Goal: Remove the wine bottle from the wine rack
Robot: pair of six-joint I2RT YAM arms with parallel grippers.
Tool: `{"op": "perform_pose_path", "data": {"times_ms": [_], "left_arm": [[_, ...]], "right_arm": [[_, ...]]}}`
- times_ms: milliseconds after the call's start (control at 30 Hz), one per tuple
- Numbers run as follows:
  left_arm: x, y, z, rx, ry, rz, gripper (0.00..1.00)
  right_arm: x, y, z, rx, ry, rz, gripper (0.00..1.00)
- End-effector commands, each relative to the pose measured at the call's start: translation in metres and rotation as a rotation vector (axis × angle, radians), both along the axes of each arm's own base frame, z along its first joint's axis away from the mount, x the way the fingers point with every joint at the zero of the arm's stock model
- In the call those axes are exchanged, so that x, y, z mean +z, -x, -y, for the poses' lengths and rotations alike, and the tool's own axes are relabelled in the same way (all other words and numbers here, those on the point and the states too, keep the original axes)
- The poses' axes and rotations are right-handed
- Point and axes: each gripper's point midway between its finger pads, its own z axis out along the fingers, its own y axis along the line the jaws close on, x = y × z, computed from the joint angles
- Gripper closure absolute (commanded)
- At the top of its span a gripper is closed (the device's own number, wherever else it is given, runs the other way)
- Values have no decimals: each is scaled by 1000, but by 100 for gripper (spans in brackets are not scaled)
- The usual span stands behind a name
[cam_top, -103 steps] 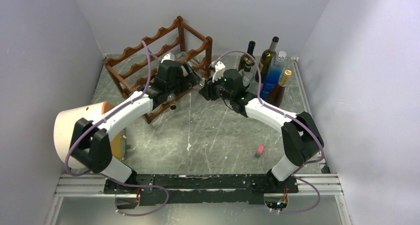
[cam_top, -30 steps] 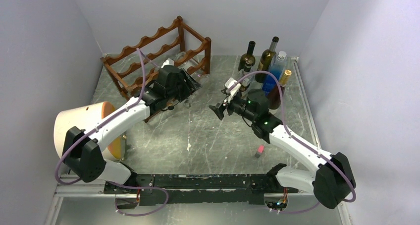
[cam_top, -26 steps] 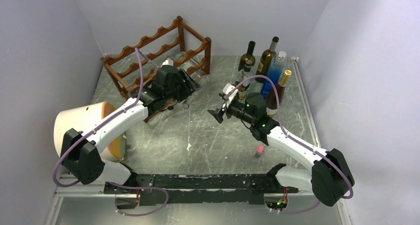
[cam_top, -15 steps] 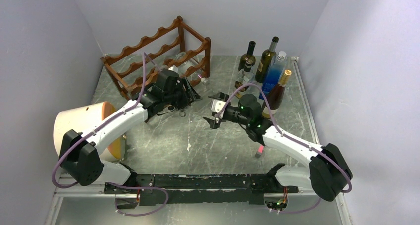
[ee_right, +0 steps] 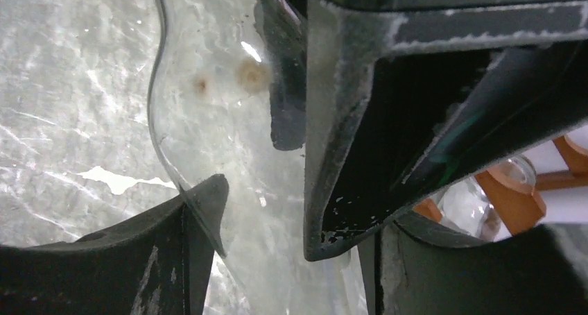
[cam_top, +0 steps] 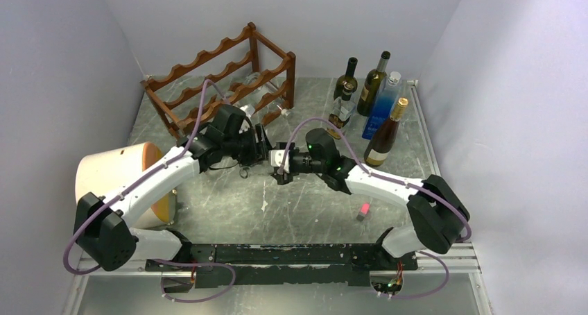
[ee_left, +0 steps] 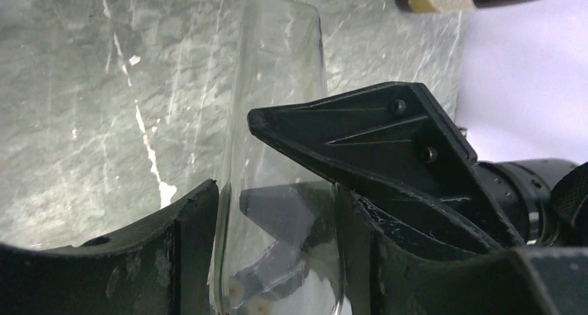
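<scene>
The wine bottle (ee_left: 277,86) is clear glass and off the wine rack (cam_top: 222,72), held over the table's middle. My left gripper (ee_left: 274,204) is shut on it, a finger pressed to each side of the glass. My right gripper (ee_right: 291,218) faces it from the right, and its fingers lie against both sides of the same wine bottle (ee_right: 208,107). In the top view my left gripper (cam_top: 258,152) and my right gripper (cam_top: 279,164) meet nose to nose and hide most of the bottle. Another clear bottle (cam_top: 260,86) lies in the rack.
Several upright bottles (cam_top: 374,100) stand at the back right. A tan round drum (cam_top: 104,180) sits at the left beside the left arm. A small pink object (cam_top: 362,211) lies on the table near the right arm.
The left arm has drawn the bottle away from the rack toward the table's middle. The right arm swung left to meet it, and its jaws opened wider to go round the bottle.
</scene>
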Motion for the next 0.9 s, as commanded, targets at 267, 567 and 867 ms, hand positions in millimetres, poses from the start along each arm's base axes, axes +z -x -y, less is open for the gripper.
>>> {"op": "perform_pose_path", "data": {"times_ms": [267, 567, 867], "left_arm": [[54, 17, -15, -61, 71, 215, 14], [113, 17, -52, 14, 15, 445, 0], [127, 35, -40, -108, 90, 493, 0]], "right_arm": [[5, 30, 2, -63, -151, -162, 100], [14, 10, 47, -426, -364, -344, 100], [41, -43, 144, -935, -717, -350, 100]]}}
